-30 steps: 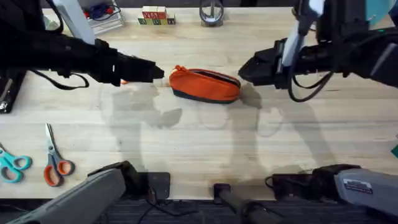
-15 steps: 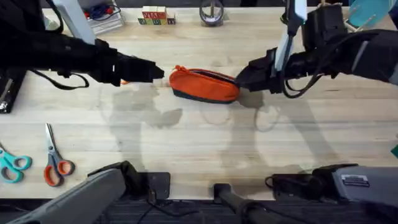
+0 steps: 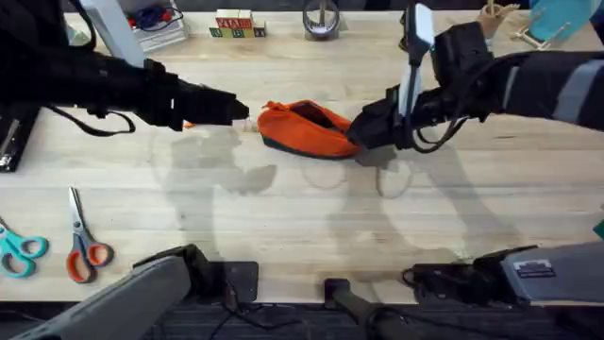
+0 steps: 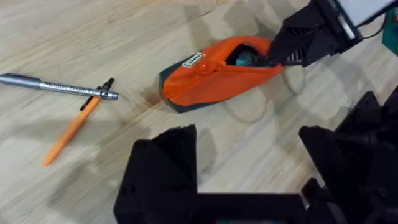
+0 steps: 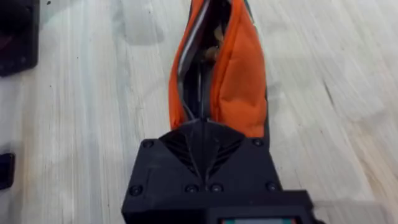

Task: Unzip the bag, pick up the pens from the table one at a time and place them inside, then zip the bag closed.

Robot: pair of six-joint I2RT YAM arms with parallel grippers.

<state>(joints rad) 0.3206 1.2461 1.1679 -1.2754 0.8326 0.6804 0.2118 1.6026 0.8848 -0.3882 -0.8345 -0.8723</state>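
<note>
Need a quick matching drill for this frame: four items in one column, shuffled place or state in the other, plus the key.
Items:
1. bag
2. orange pen
3. right gripper
4. orange-handled scissors

Places or states:
A. lying crossed under the silver pen on the table
B. at the near left of the table, beside the teal scissors
C. partly unzipped, mouth gaping
D. shut on nothing, tips in the bag's open mouth

Pairs: 1-C, 2-A, 3-D, 4-B
</note>
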